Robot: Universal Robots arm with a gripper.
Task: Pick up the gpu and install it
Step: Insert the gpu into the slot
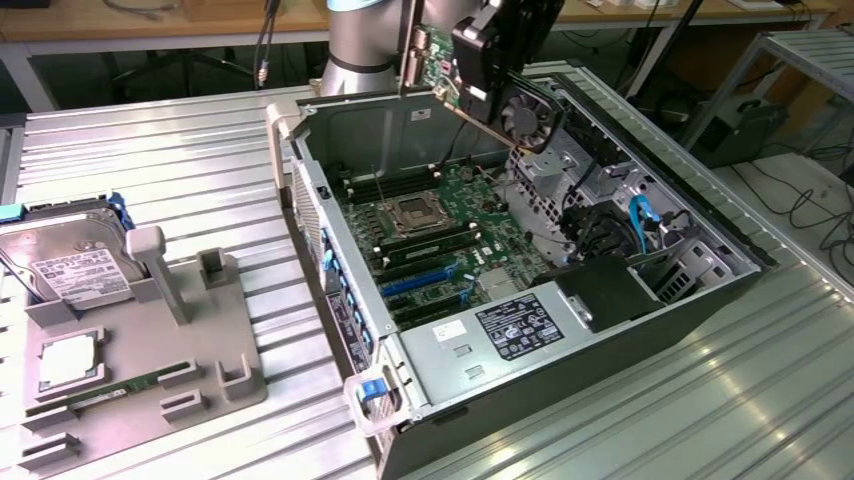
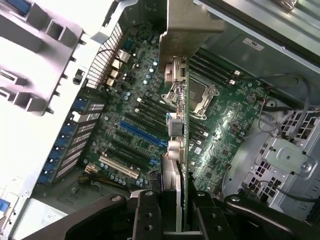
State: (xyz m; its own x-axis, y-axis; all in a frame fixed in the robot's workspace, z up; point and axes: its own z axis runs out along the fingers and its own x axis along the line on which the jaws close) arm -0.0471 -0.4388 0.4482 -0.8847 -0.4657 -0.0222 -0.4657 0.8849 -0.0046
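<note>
Black-faced gpu point(image 1: 525, 116), with round fan and brownish-orange board edge, is hanging tilted at upper centre of the exterior view, over the open computer case point(image 1: 374, 125). The gripper point(image 1: 489, 60) is clamping it between both fingers point(image 2: 147, 215).

readable text: none | power supply label point(image 1: 523, 327): illegible | hard drive label point(image 1: 74, 272): illegible

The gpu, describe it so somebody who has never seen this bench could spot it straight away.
Find the open computer case lying on the metal table. Over its end nearest the arm the gripper holds the gpu in the air, above the motherboard. It is the one card with a round black fan, unlike the silver hard drive in the grey holder at the exterior view's left.
</note>
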